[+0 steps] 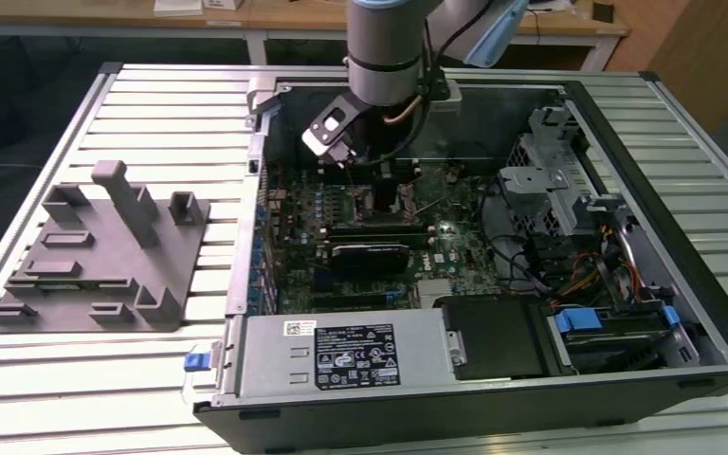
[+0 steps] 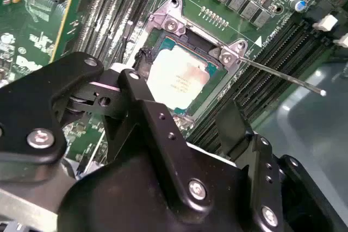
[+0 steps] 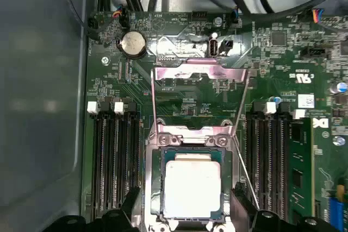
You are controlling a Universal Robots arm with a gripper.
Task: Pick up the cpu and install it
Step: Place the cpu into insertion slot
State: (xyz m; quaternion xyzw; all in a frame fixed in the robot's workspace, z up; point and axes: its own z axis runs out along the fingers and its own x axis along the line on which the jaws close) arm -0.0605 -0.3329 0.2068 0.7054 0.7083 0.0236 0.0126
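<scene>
Hand: black two-fingered hand (image 3: 185, 198) is hovering spread wide, gripping nothing.
Cpu: silvery-white square cpu (image 3: 191, 183) is lying flat in the metal-framed socket (image 3: 187, 132), between the fingers (image 3: 133, 205).
Plate: silver hinged plate (image 3: 198, 71) is standing open.

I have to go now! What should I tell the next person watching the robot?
Gripper: open, hanging just over the cpu with a finger at each side, not holding it.
Cpu: lies flat in the socket on the motherboard, inside the computer case.
Done: the cpu is in the socket.
Left: the metal cover plate stands open and the lever is unlatched, so the cpu is not clamped.
</scene>
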